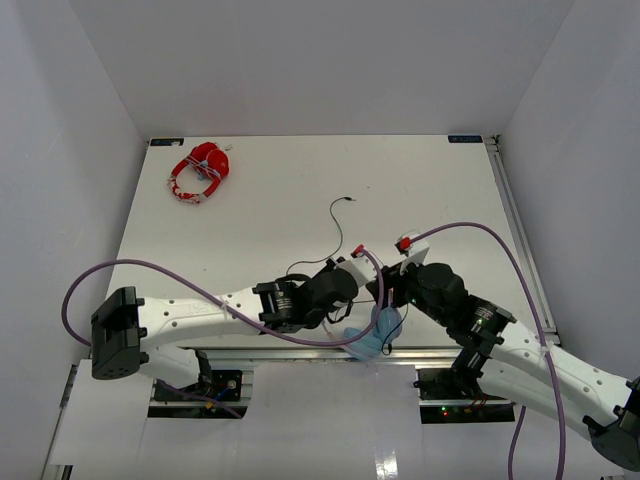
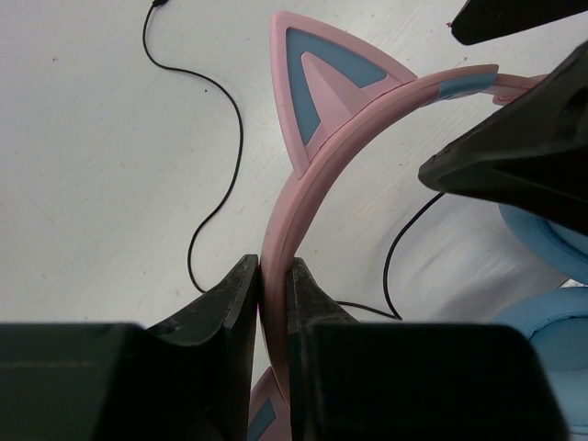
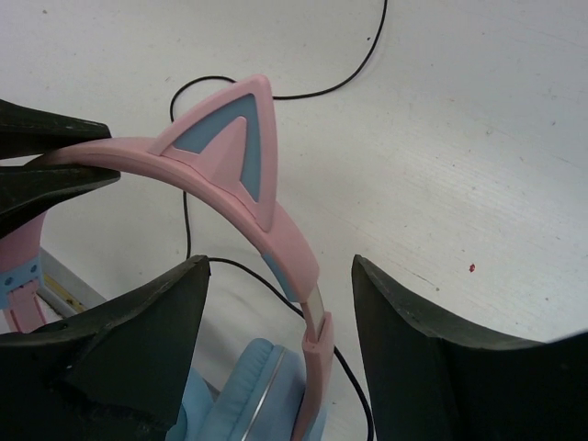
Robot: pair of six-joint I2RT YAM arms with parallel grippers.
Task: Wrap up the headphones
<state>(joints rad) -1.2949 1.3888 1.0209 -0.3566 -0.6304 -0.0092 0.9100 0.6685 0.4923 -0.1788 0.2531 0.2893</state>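
The white worktop is enclosed by plain walls. The headphones are held at its near edge, between the two claws, with the blue ear cups lowest. The pink headband is pinched by the left claw, whose fingers are pressed against both faces. The right claw is spread, and the headband passes between its fingers without contact. Red-and-white headphones are located at the far left corner, well apart. The thin black cable is laid loose across the worktop beyond the claws.
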